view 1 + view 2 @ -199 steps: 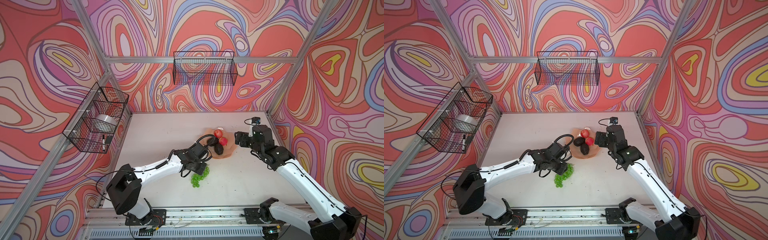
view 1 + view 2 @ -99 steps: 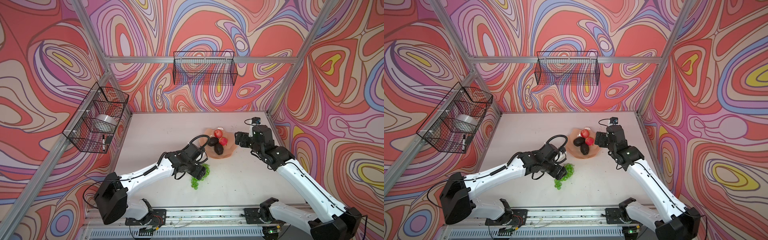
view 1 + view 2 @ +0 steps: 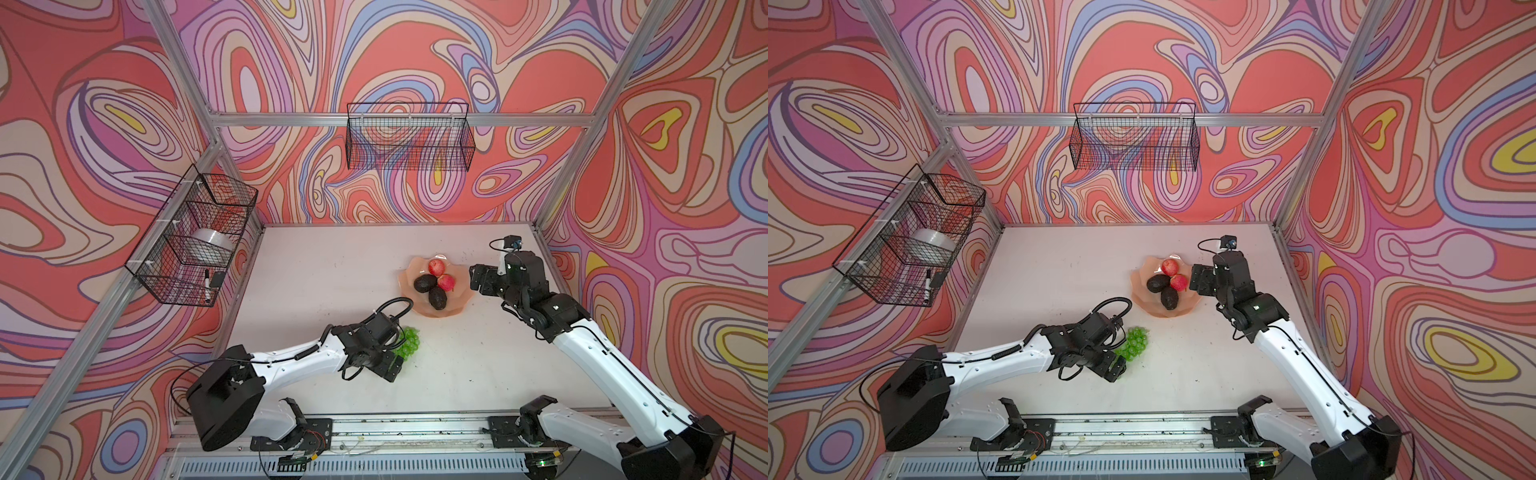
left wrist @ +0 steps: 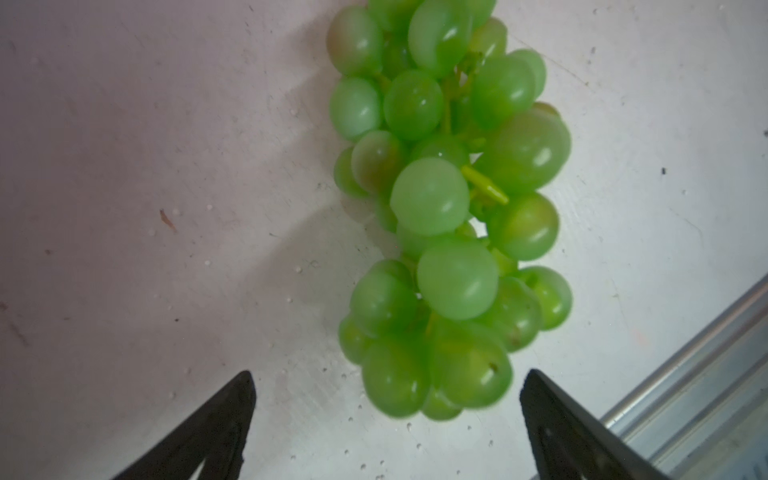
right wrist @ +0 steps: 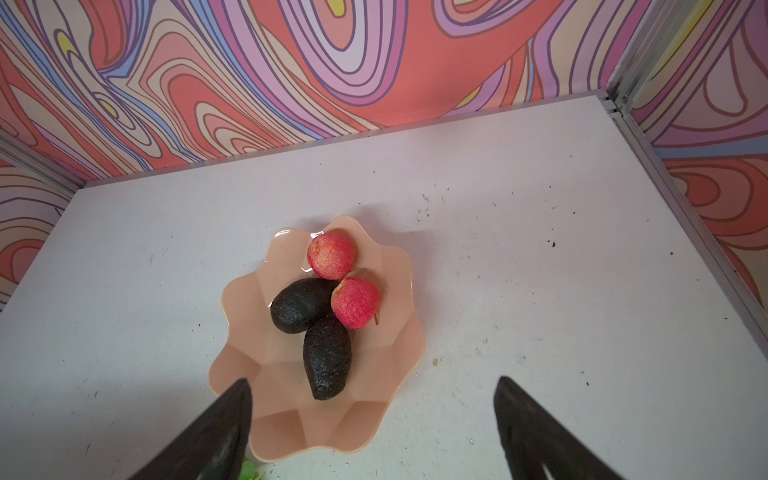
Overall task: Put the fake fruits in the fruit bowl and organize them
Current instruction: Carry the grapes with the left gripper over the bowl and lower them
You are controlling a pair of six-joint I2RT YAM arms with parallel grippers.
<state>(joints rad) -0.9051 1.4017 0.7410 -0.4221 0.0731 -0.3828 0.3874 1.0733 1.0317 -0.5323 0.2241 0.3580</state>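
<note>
The green grapes (image 3: pixel 408 341) (image 3: pixel 1135 341) (image 4: pixel 449 216) lie on the white table, near-left of the fruit bowl. My left gripper (image 3: pixel 397 351) (image 3: pixel 1121 351) (image 4: pixel 386 374) is open and low at the bunch; its near end sits between the fingers, untouched. The peach fruit bowl (image 3: pixel 457 305) (image 3: pixel 1188 305) (image 5: pixel 291 415) holds two red apples (image 3: pixel 436 267) (image 5: pixel 331 255) and two dark avocados (image 3: pixel 437 298) (image 5: pixel 327 357). At the bowl's right edge my right gripper (image 3: pixel 478 280) (image 3: pixel 1196 280) (image 5: pixel 374 380) hangs open and empty.
A black wire basket (image 3: pixel 195 237) on the left wall holds a tape roll and a marker. A second wire basket (image 3: pixel 409 137) hangs on the back wall. An aluminium rail (image 3: pixel 374 424) (image 4: pixel 685 395) runs along the table's front edge, close to the grapes.
My left gripper drew back from the bowl's edge toward the near left, came down at the grapes and opened wide. The right arm and the fruits in the bowl stayed still.
</note>
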